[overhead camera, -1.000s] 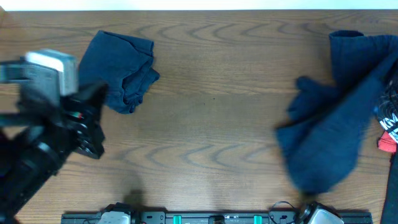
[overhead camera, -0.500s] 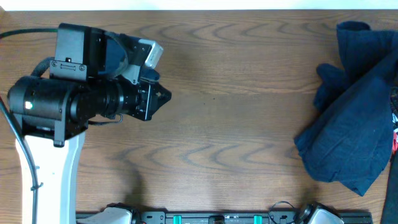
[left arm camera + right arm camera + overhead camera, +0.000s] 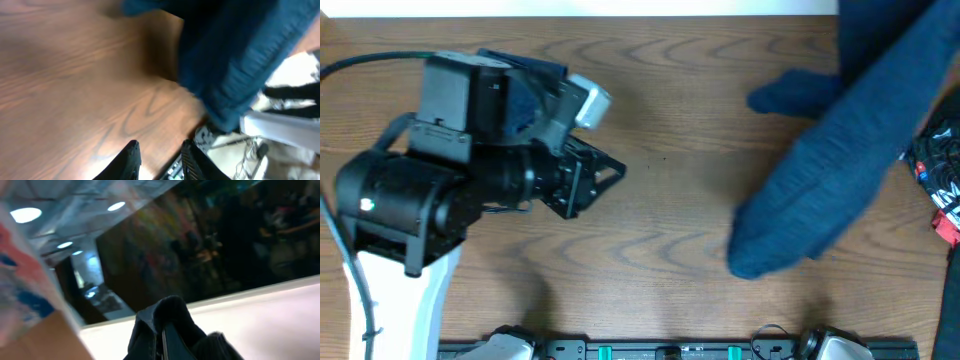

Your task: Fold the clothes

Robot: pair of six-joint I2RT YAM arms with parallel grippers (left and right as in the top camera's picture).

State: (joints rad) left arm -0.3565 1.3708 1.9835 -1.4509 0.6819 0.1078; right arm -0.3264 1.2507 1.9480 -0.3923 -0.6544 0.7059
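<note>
One pair of dark navy shorts (image 3: pixel 835 150) hangs lifted over the right half of the table, its lower end trailing toward the middle. In the left wrist view the same shorts (image 3: pixel 225 60) fill the upper right. My right gripper (image 3: pixel 164 327) is shut on a bunch of this dark fabric and points up at the room; the overhead view does not show it. A second, folded pair of shorts (image 3: pixel 535 68) lies at the back left, mostly hidden under my left arm. My left gripper (image 3: pixel 605 188) (image 3: pixel 160 150) hovers over bare wood, jaws apart, with nothing between them.
A red-and-black printed item (image 3: pixel 942 185) sits at the right edge, partly behind the hanging shorts. The left arm's bulky body (image 3: pixel 420 200) covers the table's left side. Arm mounts (image 3: pixel 670 350) line the front edge.
My left arm swung in from the left edge over the folded shorts toward the middle, and its jaws opened. The right-hand shorts rose and swung leftward.
</note>
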